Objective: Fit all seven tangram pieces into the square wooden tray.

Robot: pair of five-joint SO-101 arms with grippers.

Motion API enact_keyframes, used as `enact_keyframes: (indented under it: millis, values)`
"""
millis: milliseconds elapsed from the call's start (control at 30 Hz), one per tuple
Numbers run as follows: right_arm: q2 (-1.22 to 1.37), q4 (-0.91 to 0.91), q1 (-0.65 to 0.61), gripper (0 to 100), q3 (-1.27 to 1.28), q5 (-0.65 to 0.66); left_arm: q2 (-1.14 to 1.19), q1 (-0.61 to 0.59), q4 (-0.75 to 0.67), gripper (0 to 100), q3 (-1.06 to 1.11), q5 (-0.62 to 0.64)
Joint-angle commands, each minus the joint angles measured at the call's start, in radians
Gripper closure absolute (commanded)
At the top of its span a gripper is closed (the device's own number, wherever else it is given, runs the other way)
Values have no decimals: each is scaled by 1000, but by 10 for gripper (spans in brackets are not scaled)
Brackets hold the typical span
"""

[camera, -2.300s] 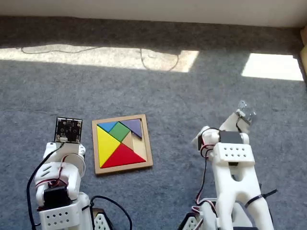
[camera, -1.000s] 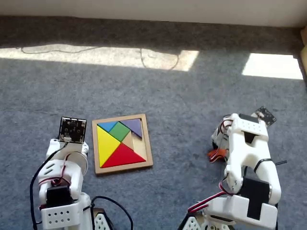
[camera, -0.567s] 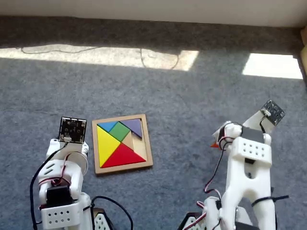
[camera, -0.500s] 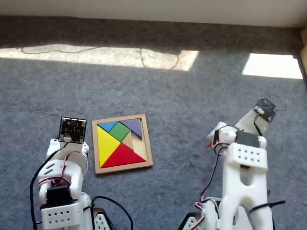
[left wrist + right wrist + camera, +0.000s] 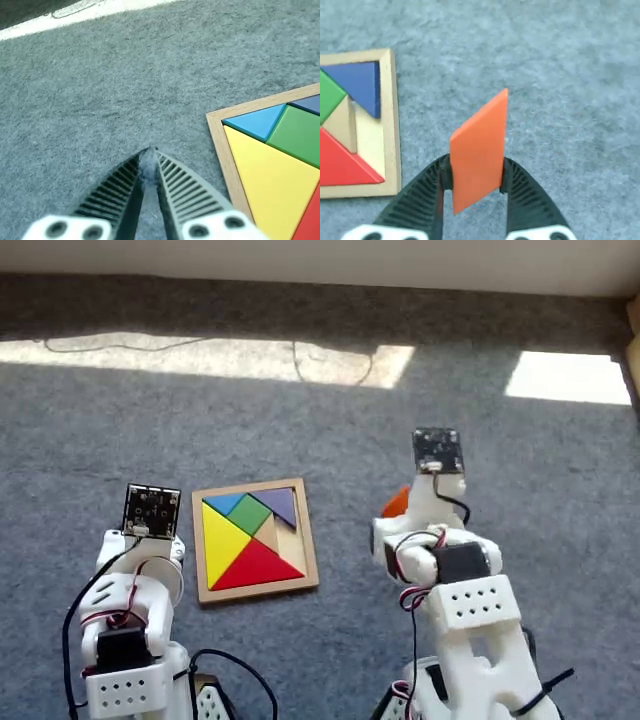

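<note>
The square wooden tray [image 5: 312, 540] lies on the grey carpet and holds yellow, red, green, blue, purple and tan pieces, with a bare wooden gap [image 5: 290, 543] along its right side. My right gripper [image 5: 472, 172] is shut on the orange parallelogram piece [image 5: 479, 149], held above the carpet right of the tray [image 5: 391, 125]. In the high view the orange piece [image 5: 397, 502] peeks out beside that arm. My left gripper [image 5: 148, 152] is shut with nothing in it, low over the carpet just left of the tray [image 5: 218, 145].
Grey carpet [image 5: 400, 430] runs all round. Sunlit patches [image 5: 570, 378] and a thin cable [image 5: 300, 368] lie at the back. A pale wall edge [image 5: 320, 260] bounds the far side.
The right arm swung from the far right toward the tray, carrying the orange piece with it. The left arm kept still.
</note>
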Motion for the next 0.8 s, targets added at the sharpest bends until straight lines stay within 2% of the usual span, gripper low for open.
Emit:
enact_keyframes:
  millis: [0,200,433,567,767]
  values:
    - [84,-2,-39,993,-44,77,-39,8,-12,989,-8,-8]
    - [291,4,-44,978,-194,212,-39,8,-12,989,-8,-8]
    - [403,151,-51,724,-384,212,-39,8,-12,989,-8,-8]
    - [394,228,-70,721,-458,216,-39,8,-12,989,-8,-8]
    - [404,217,-166,721,-466,218,-39,8,-12,989,-8,-8]
